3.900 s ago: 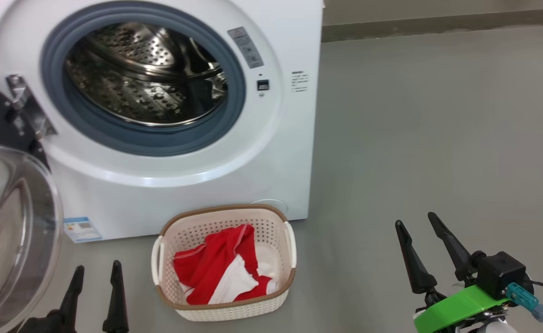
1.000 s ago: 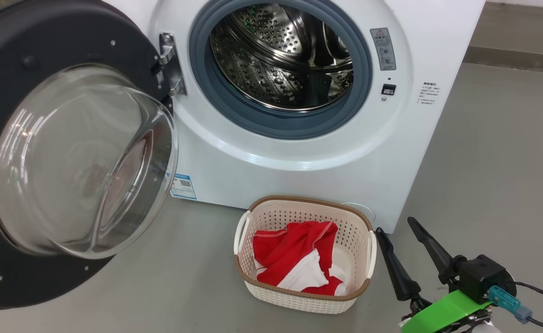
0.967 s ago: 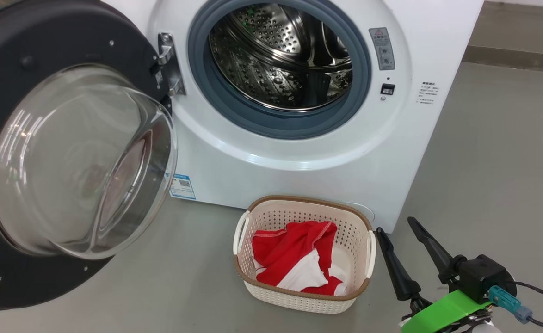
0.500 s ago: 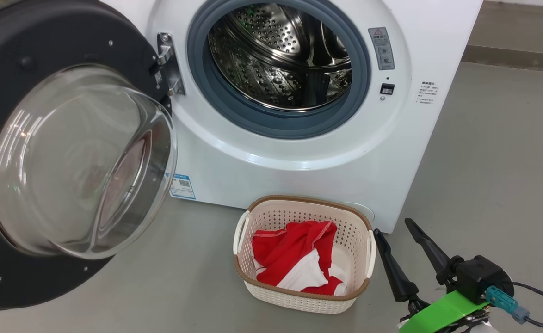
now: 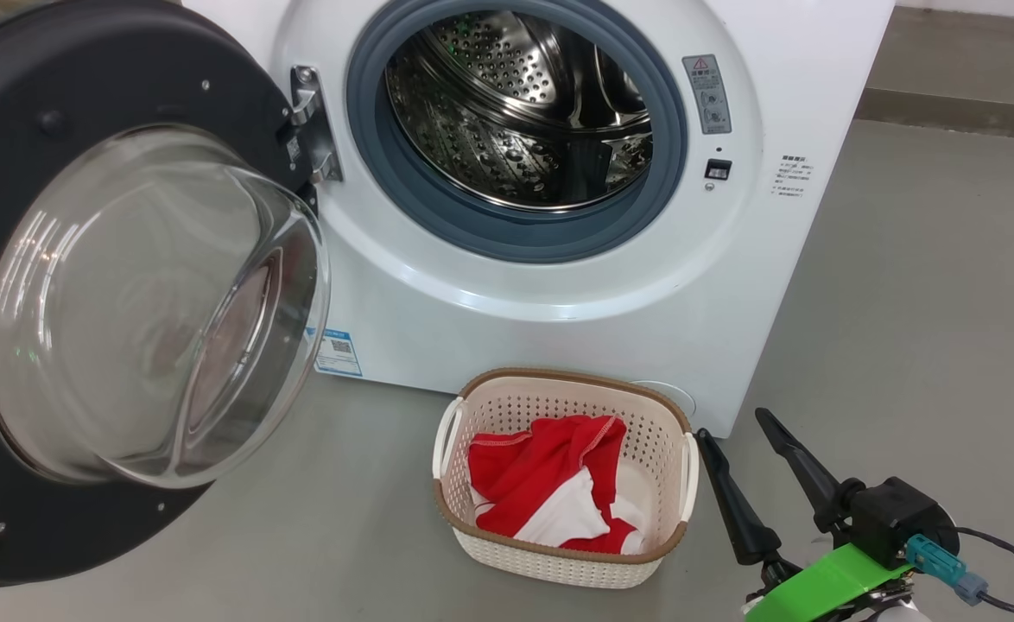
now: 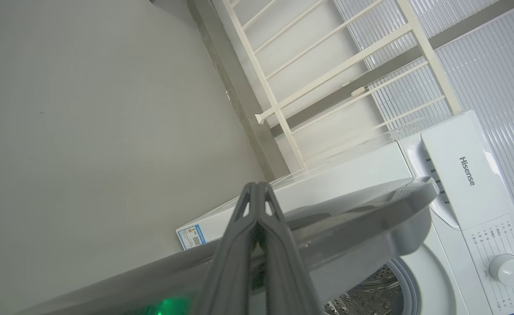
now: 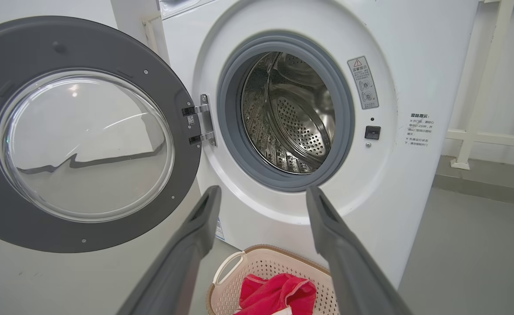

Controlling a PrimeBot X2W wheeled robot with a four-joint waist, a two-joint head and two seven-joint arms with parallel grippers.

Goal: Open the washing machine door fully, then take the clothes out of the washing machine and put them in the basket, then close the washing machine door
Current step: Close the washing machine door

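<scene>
Right now your right gripper [image 5: 731, 423] sits low at the lower right of the head view, its 2 dark fingers spread wide with nothing between them. The basket [image 5: 507, 406] stands on the floor [image 5: 904, 302] just to that gripper's left. The nearer finger points up alongside the basket's right handle [image 5: 688, 471], and you cannot tell whether they touch. The clothes [image 5: 541, 466], red with a white panel, lie bunched inside the basket below its brown rim, well apart from both of your grippers.

Behind the basket, the washing machine [image 5: 559, 328] faces you with its mouth uncovered. Inside the grey rubber ring [image 5: 524, 246], the drum [image 5: 516, 112] shows bare perforated steel wherever you can see into it.

The washing machine door [image 5: 6, 173] is swung wide to your left on its hinge [image 5: 308, 121], with the glass bowl [image 5: 153, 302] bulging toward the head camera.

Your left gripper [image 6: 257, 184] is pressed tight, fingers flat together and holding nothing. In its wrist view it points across the door's grey outer edge, and contact there cannot be judged.

For room, you have a strip of floor between the door's lower rim and the basket, and a broad stretch of floor to the right of the machine. A white railing [image 6: 327, 74] stands beyond the machine.
</scene>
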